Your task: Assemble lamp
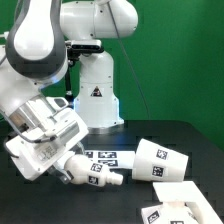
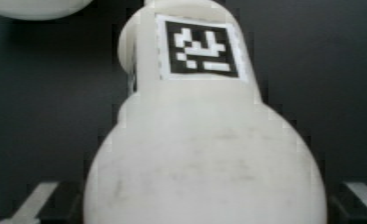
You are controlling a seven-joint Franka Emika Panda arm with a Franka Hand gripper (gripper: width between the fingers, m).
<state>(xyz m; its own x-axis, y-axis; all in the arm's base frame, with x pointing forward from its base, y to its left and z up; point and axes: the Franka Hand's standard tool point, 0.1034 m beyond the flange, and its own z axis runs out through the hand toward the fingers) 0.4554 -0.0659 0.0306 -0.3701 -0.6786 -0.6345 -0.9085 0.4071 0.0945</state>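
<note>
I can read no words or numbers anywhere. I see a small dark triangular sign (image 1: 97, 92) on the robot body (image 1: 95, 70), and black-and-white square tags on the bulb (image 2: 198, 150), the shade (image 1: 160, 160), the base (image 1: 172, 207) and the marker board (image 1: 108, 156)

White, rounded arm (image 1: 35, 45) with dark joint seams; black warning triangle (image 1: 97, 92) on its base (image 1: 100, 112).

**Two lamp parts lie on my black table (image 1: 190, 135)**

The tapered shade (image 1: 160, 160) rests on its side beside the marker board (image 1: 108, 156). The stepped base (image 1: 172, 207) lies flat just beside the shade, toward the exterior view's lower right corner.
</note>
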